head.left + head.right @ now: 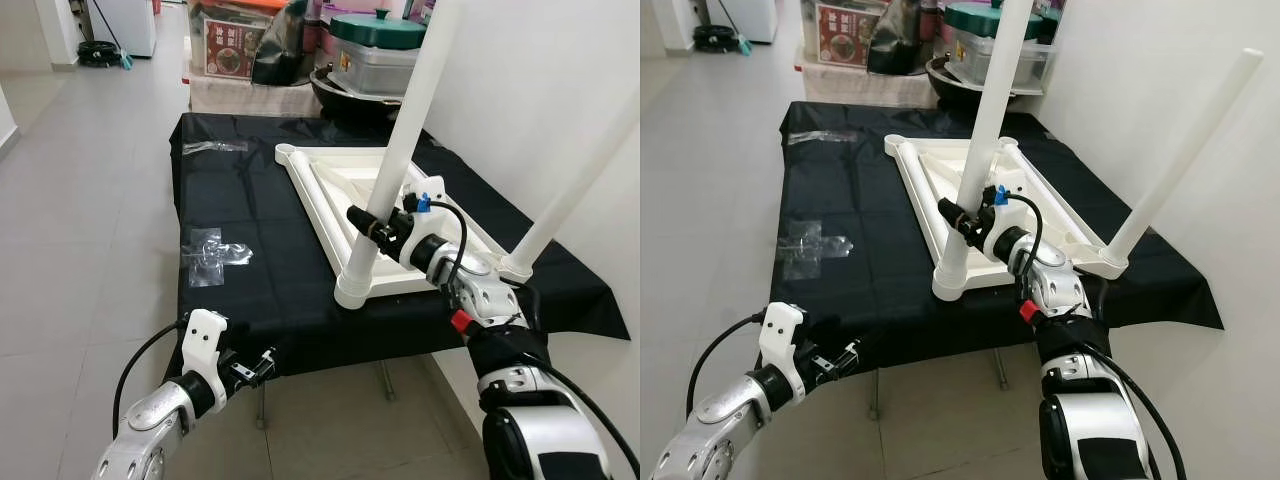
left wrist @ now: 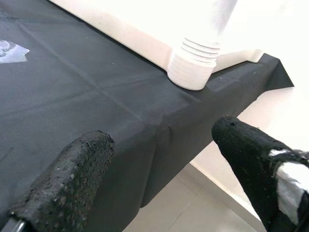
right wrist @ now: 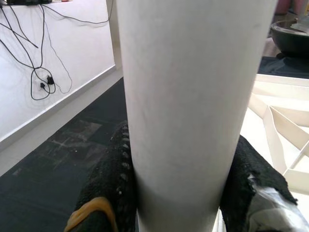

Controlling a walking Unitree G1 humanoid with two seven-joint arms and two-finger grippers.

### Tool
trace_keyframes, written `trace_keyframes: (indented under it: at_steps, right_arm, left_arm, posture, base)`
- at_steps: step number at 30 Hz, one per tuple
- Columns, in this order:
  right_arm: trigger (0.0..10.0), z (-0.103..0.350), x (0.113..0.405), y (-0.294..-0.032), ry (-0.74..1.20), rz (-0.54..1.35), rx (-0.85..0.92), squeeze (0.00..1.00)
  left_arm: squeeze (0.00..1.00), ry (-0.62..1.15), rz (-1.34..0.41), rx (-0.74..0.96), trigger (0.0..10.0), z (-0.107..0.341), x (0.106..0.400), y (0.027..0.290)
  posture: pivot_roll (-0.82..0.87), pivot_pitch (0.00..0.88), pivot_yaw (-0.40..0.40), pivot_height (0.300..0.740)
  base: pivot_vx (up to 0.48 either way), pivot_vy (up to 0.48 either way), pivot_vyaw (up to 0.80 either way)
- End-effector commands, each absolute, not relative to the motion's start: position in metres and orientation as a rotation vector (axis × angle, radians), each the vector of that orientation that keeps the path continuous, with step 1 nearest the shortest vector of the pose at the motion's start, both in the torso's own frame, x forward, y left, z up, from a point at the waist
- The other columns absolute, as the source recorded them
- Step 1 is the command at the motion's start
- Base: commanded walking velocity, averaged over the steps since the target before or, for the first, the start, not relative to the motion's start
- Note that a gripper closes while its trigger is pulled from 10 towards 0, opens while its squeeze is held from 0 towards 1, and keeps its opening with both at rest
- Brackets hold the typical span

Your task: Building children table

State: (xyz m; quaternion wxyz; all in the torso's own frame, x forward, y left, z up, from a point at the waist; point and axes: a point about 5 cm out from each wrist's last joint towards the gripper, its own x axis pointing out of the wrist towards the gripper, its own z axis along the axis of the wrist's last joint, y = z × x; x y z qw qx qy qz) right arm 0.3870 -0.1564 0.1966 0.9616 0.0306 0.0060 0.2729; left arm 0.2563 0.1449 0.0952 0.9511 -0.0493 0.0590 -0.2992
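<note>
My right gripper (image 1: 368, 226) is clamped around the near white table leg (image 1: 400, 150), its 2 black fingers (image 3: 113, 179) pressed against either side of the tube low down, just above the corner socket. That leg stands upright in the near corner of the upturned white tabletop (image 1: 335, 185), which lies underside up on a black cloth (image 1: 250, 200) covering a low surface. A 2nd leg (image 1: 570, 195) rises tilted from the corner on my right. My left gripper (image 1: 258, 366) hovers by the cloth's near edge, fingers (image 2: 72, 174) spread apart, holding nothing. Clear plastic wrappers (image 1: 212, 252) lie on the cloth to my left.
</note>
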Motion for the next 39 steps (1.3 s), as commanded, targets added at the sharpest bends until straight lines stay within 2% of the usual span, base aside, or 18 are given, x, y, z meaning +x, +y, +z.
trace_keyframes:
  at_steps: [1,2,3,5,6,8,15,16,18,19,21,22,23,24,28,29,34,39]
  right_arm:
    - [0.0,0.191,0.391,-0.162,0.046,0.469,0.05,0.0]
    - [0.0,0.188,0.395,-0.174,0.06,0.287,0.063,0.0]
    - [0.0,0.188,0.395,-0.174,0.06,0.287,0.063,0.0]
    - [0.0,0.18,0.396,-0.197,0.074,-0.065,0.089,0.0]
    - [0.0,0.18,0.396,-0.197,0.074,-0.065,0.089,0.0]
    - [0.0,0.165,0.387,-0.203,0.119,-0.345,0.134,0.0]
    - [0.0,0.168,0.376,-0.163,0.072,-0.369,0.143,0.0]
    - [10.0,0.169,0.38,-0.15,0.079,-0.267,0.151,0.0]
    - [10.0,0.17,0.383,-0.14,0.084,-0.197,0.157,0.0]
    - [10.0,0.174,0.385,-0.138,0.065,-0.162,0.145,0.28]
    - [10.0,0.176,0.387,-0.139,0.052,-0.163,0.135,0.28]
    - [10.0,0.18,0.389,-0.141,0.036,-0.143,0.135,1.0]
    - [10.0,0.182,0.391,-0.143,0.026,-0.127,0.138,1.0]
    - [10.0,0.188,0.393,-0.141,0.002,-0.039,0.138,0.0]
    - [10.0,0.194,0.394,-0.138,-0.017,0.068,0.163,0.0]
    - [10.0,0.2,0.393,-0.134,-0.041,0.258,0.154,0.0]
    - [10.0,0.206,0.384,-0.141,-0.057,0.58,0.043,0.0]
    - [10.0,0.208,0.39,-0.161,-0.036,0.614,-0.003,0.0]
  left_arm:
    - [0.0,0.129,-0.616,-0.094,10.0,0.093,0.255,0.142]
    - [0.0,0.129,-0.614,-0.093,10.0,0.093,0.256,0.143]
    - [0.0,0.129,-0.614,-0.093,10.0,0.093,0.256,0.143]
    - [0.0,0.129,-0.611,-0.091,10.0,0.093,0.256,0.145]
    - [0.0,0.129,-0.611,-0.091,10.0,0.093,0.256,0.145]
    - [0.0,0.129,-0.612,-0.09,10.0,0.094,0.256,0.144]
    - [0.0,0.131,-0.621,-0.09,10.0,0.094,0.256,0.142]
    - [0.0,0.132,-0.623,-0.088,10.0,0.094,0.257,0.141]
    - [0.0,0.132,-0.625,-0.087,10.0,0.094,0.257,0.141]
    - [0.0,0.13,-0.623,-0.086,10.0,0.094,0.258,0.141]
    - [0.0,0.129,-0.622,-0.085,10.0,0.095,0.258,0.142]
    - [0.0,0.129,-0.619,-0.085,10.0,0.094,0.258,0.143]
    - [0.0,0.129,-0.618,-0.085,10.0,0.094,0.258,0.143]
    - [0.0,0.129,-0.617,-0.086,10.0,0.094,0.258,0.143]
    - [0.0,0.129,-0.617,-0.087,10.0,0.093,0.257,0.142]
    - [0.0,0.129,-0.619,-0.089,10.0,0.093,0.257,0.141]
    - [0.0,0.128,-0.62,-0.087,10.0,0.093,0.258,0.141]
    - [0.0,0.124,-0.62,-0.084,10.0,0.094,0.26,0.142]
  posture:
    - [0.06,0.0,-0.156,0.74]
    - [0.05,0.0,-0.155,0.74]
    - [0.05,0.0,-0.155,0.74]
    - [0.06,0.0,-0.154,0.74]
    - [0.06,0.0,-0.154,0.74]
    - [0.06,0.0,-0.149,0.74]
    - [0.06,0.0,-0.144,0.74]
    - [0.06,0.0,-0.147,0.74]
    - [0.06,0.0,-0.147,0.74]
    - [0.06,0.0,-0.148,0.74]
    - [0.06,0.0,-0.148,0.74]
    - [0.05,0.0,-0.152,0.74]
    - [0.05,0.0,-0.152,0.74]
    - [0.05,0.0,-0.152,0.74]
    - [0.05,0.0,-0.152,0.74]
    - [0.05,0.0,-0.15,0.74]
    - [0.05,0.0,-0.153,0.74]
    - [0.06,0.0,-0.155,0.74]
  base:
    - [0.0,0.0,0.0]
    - [0.0,0.0,0.0]
    - [0.0,0.0,0.0]
    - [0.0,0.0,0.0]
    - [0.0,0.0,0.0]
    - [0.0,0.0,0.0]
    - [0.0,0.0,0.0]
    - [0.0,0.0,0.0]
    - [0.0,0.0,0.0]
    - [0.0,0.0,0.0]
    - [0.0,0.0,0.0]
    - [0.0,0.0,0.0]
    - [0.0,0.0,0.0]
    - [0.0,0.0,0.0]
    - [0.0,0.0,0.0]
    - [0.0,0.0,0.0]
    - [0.0,0.0,0.0]
    - [0.0,0.0,0.0]
